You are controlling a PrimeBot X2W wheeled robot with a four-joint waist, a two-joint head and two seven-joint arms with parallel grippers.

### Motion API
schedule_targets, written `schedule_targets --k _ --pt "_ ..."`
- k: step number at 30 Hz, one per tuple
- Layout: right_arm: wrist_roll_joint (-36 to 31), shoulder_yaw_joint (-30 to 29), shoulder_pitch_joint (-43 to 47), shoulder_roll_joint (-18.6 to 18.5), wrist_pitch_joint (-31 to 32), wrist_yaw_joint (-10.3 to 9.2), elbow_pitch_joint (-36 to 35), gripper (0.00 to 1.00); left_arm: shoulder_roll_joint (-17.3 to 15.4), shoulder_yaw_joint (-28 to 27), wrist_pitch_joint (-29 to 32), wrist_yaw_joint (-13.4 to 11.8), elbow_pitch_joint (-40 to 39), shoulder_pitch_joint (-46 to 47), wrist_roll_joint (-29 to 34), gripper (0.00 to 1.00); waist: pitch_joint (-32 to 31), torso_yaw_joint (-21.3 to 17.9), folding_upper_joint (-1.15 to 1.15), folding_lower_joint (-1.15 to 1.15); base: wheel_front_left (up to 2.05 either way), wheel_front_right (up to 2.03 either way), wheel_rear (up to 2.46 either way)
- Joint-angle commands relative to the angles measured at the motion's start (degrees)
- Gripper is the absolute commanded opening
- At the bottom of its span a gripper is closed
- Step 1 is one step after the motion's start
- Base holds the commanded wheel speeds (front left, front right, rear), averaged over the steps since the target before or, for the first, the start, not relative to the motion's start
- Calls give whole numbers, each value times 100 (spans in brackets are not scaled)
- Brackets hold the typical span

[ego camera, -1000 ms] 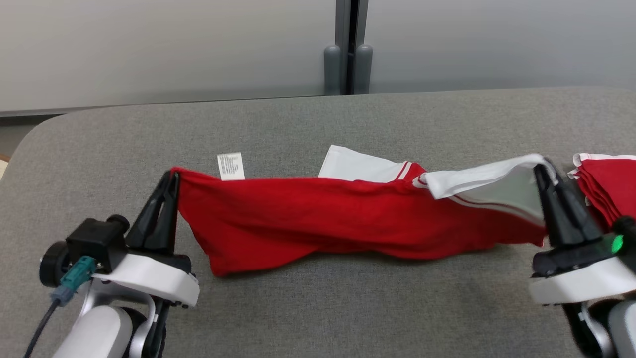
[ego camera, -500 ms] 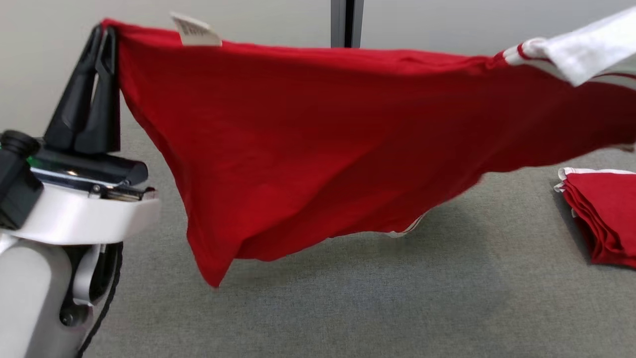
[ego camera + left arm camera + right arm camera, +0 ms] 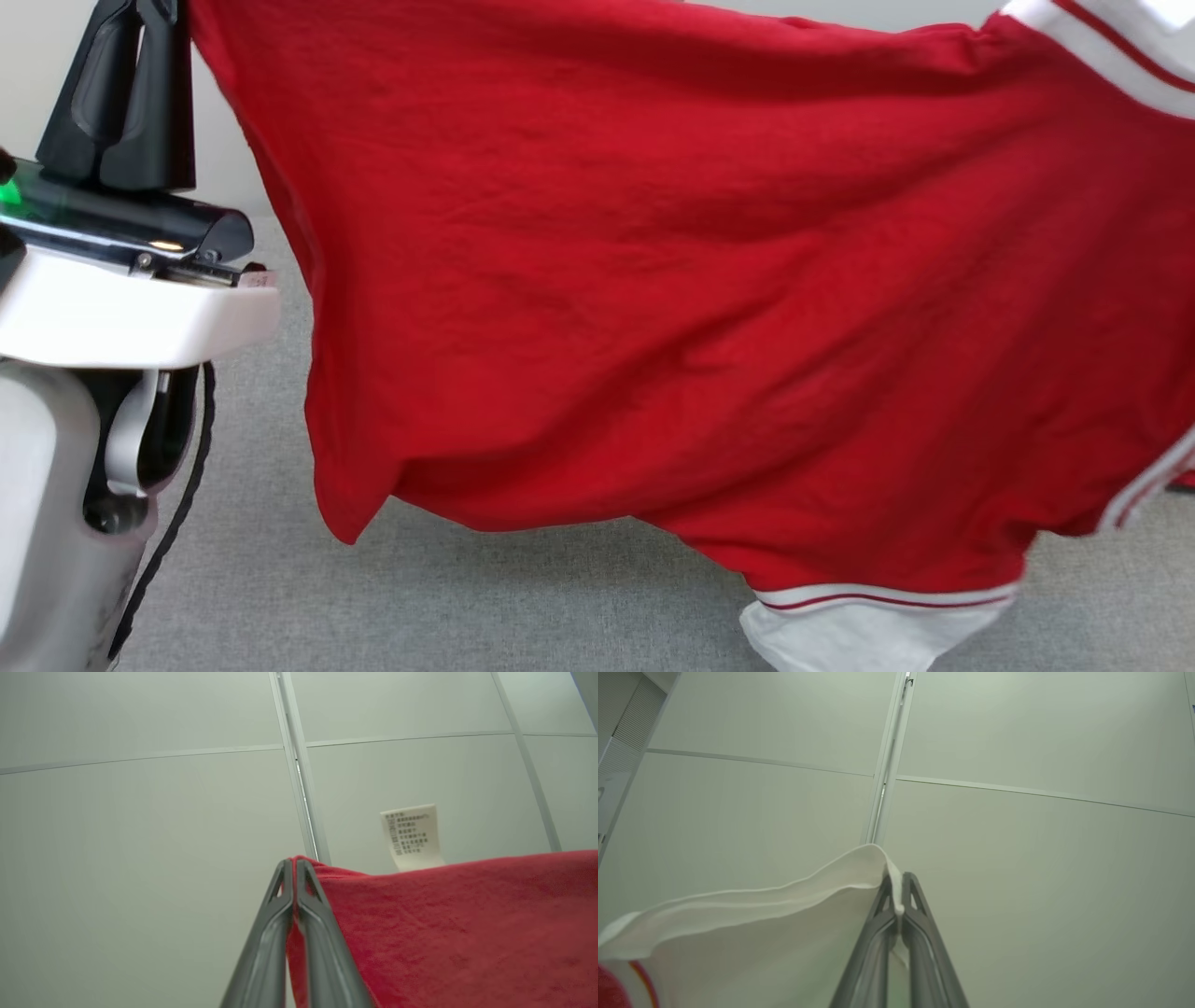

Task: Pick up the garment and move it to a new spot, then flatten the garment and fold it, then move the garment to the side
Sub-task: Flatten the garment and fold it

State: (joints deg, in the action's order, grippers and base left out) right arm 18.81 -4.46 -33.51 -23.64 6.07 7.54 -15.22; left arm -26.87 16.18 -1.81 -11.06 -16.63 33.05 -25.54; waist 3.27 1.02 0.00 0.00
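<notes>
Left wrist view: the left tool (image 3: 293, 862) is clenched on a red corner of the garment (image 3: 467, 933). A white care label (image 3: 412, 836) stands up near it, its print too blurred to read. In the right wrist view the right tool (image 3: 899, 879) pinches a white edge of the cloth. In the head view the garment hangs above the grey desk (image 3: 467, 597), hiding much of it, with its top edge cut off

The right gripper (image 3: 896, 879) is seen at the bottom centre, its two fingers pressed together on the white edge of the garment (image 3: 761, 933). The cloth is spread toward the lower left, where a red patch is glimpsed. Pale wall panels (image 3: 1017, 858) are seen behind.
</notes>
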Motion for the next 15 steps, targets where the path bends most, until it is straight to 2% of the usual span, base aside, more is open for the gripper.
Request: schedule_targets --k 1,5,9,11,12,14,15 --pt "67 84 -150 28 -14 -10 139 0 37 -2 -54 70 144 165 -91 0 95 -9 0 0 0 0 0" --pt "161 310 -684 89 -124 -10 656 0 145 -28 -215 243 693 641 -178 0 345 -25 0 0 0 0 0" --pt "235 643 -1579 135 -299 -10 1296 0 282 -9 -433 409 1445 1386 -168 0 652 -31 0 0 0 0 0" --pt "255 837 -2079 183 -437 -10 1711 0 382 5 -576 510 1912 1802 -150 0 785 -36 0 0 0 0 0" --pt "304 1011 -2578 248 -597 -10 2196 0 481 20 -709 578 2403 2217 -139 0 895 -47 0 0 0 0 0" --pt "379 1194 -3056 356 -743 -10 2712 0 570 56 -790 667 2954 2602 -132 0 1008 -60 0 0 0 0 0" --pt "379 1194 -3056 356 -743 -10 2712 0 570 56 -790 667 2954 2602 -132 0 1008 -60 0 0 0 0 0"
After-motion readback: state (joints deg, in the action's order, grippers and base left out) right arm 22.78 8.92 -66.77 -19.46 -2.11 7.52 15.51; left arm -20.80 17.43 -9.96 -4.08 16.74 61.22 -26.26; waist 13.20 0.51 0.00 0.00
